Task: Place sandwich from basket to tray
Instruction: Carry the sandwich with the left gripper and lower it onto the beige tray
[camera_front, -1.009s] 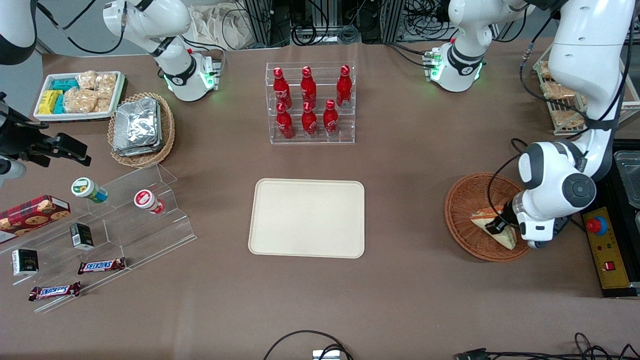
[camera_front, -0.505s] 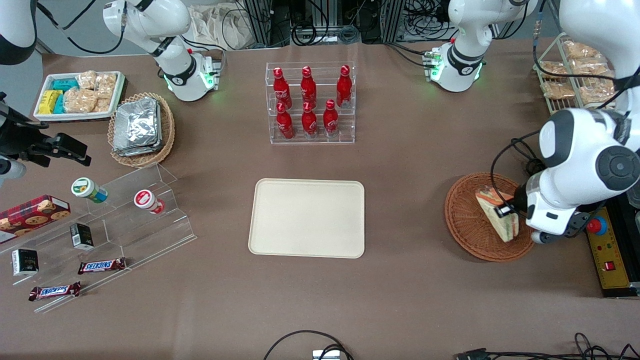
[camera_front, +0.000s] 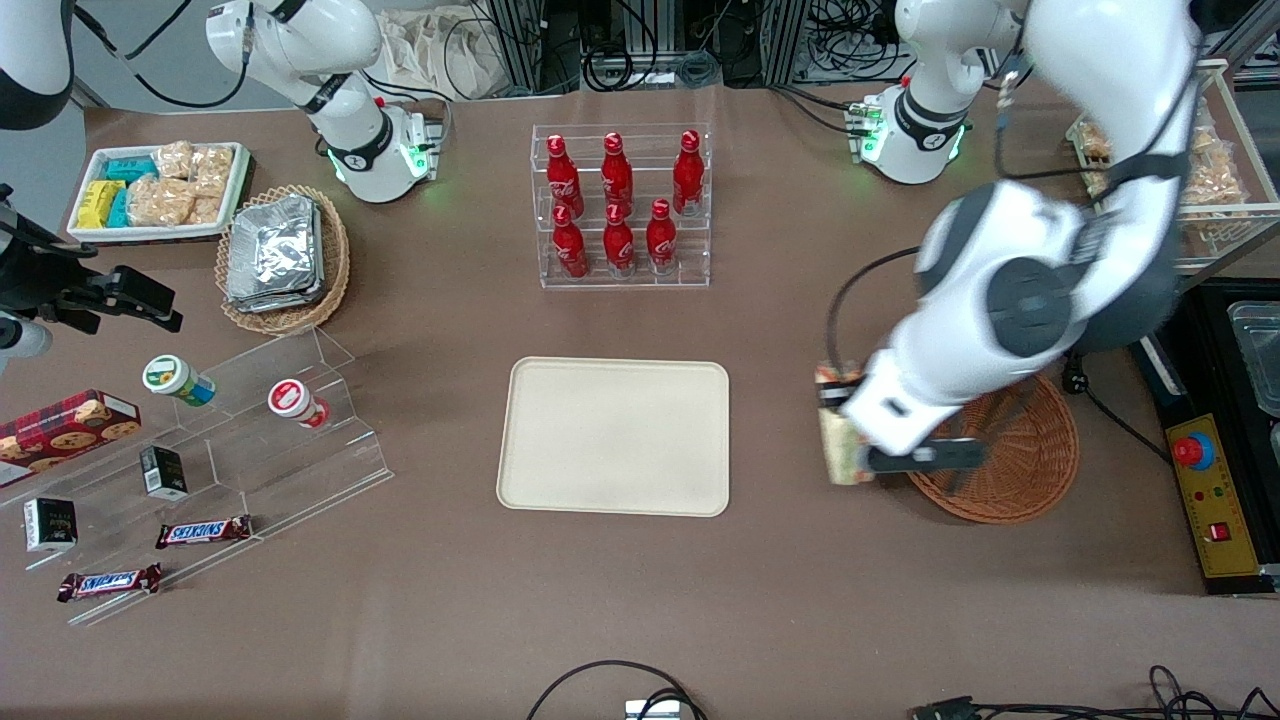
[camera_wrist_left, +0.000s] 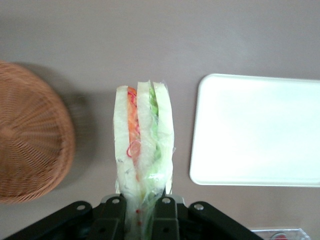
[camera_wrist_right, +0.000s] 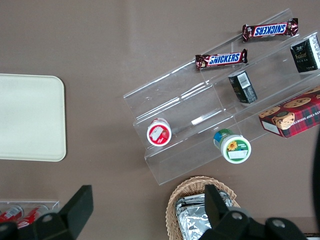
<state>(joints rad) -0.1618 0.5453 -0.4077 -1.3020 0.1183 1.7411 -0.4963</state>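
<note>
The sandwich (camera_front: 840, 445), a wedge of pale bread with orange and green filling, hangs in the air over the bare tabletop between the basket (camera_front: 1035, 465) and the tray (camera_front: 615, 435). My left gripper (camera_front: 837, 397) is shut on it. In the left wrist view the two black fingers (camera_wrist_left: 114, 206) pinch the wrapped wedge (camera_wrist_left: 143, 135) at its thick end, and my gripper (camera_wrist_left: 142, 201) has the reddish-brown woven basket (camera_wrist_left: 30, 135) to one side and the cream tray (camera_wrist_left: 260, 130) to the other. Nothing lies in the basket or on the tray.
A clear rack of red bottles (camera_front: 620, 205) stands farther from the front camera than the tray. Toward the parked arm's end are a stepped acrylic shelf (camera_front: 250, 430) with snacks, a tan basket of foil packets (camera_front: 283, 258) and a white snack tray (camera_front: 160, 190). A yellow control box (camera_front: 1210, 500) lies beside the basket.
The sandwich has been lifted out of the basket and carried sideways toward the tray. The arm has swung over the basket with it, and the wedge now hangs outside the basket's rim.
</note>
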